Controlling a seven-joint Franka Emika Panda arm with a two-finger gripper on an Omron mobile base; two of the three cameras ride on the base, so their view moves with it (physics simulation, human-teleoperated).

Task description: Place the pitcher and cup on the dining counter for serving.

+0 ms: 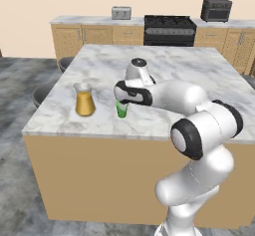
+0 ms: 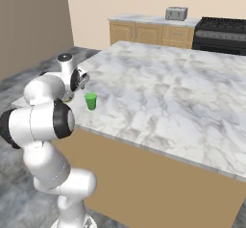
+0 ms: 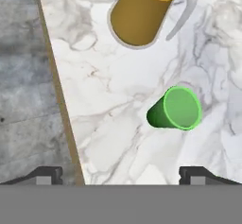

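The green cup point(image 1: 121, 110) point(image 2: 91, 101) stands upright on the marble dining counter point(image 1: 164, 70) point(image 2: 158, 87), near its front edge. The glass pitcher point(image 1: 84, 100) with orange liquid stands to the cup's left, a short gap between them. My gripper point(image 1: 121, 100) point(image 2: 81, 82) hovers well up and off to the side of the cup and is open. In the hand view the cup point(image 3: 177, 108) lies ahead and apart from the wide-spread fingertips point(image 3: 45, 173); nothing sits between them. The pitcher point(image 3: 142, 10) is at that view's top, and the dining counter point(image 3: 108, 90) spreads beneath.
The counter's front edge point(image 3: 59, 90) runs close to the cup, with grey floor beyond. Dark stools point(image 1: 42, 93) stand at the island's left side. A black stove point(image 1: 169, 29), a toaster point(image 1: 121, 13) and a microwave point(image 1: 215, 9) line the back wall.
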